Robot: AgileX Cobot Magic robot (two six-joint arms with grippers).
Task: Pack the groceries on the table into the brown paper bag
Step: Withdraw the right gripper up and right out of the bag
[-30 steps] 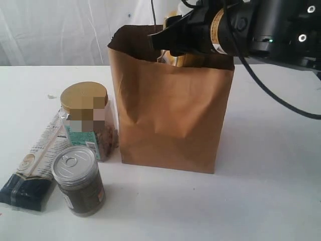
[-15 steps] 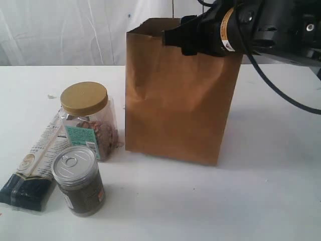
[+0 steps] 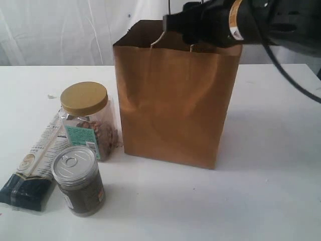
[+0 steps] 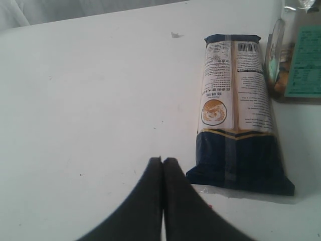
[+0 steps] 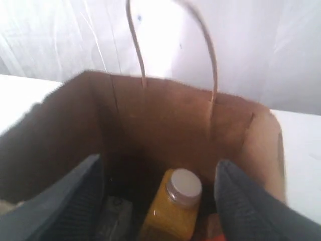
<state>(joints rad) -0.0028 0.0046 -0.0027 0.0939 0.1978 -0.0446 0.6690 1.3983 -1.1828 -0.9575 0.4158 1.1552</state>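
Dropped from the wide right gripper [image 5: 158,168], one yellow bottle [image 5: 173,211] stands in the bag [image 3: 173,100]; one tan-lidded jar [image 3: 88,118], one silver-lidded jar [image 3: 78,181] and one packet [image 3: 32,170] lie at its nine o'clock; left gripper [image 4: 162,159] closed.

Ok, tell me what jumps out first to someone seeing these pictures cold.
The tall brown paper bag dominates mid-table, with the open right gripper poised over its mouth and a white-capped yellow bottle standing inside. Left of it in the exterior view, a tan-lidded clear jar, a silver-lidded dark jar and a long white-and-navy packet wait on the white table.
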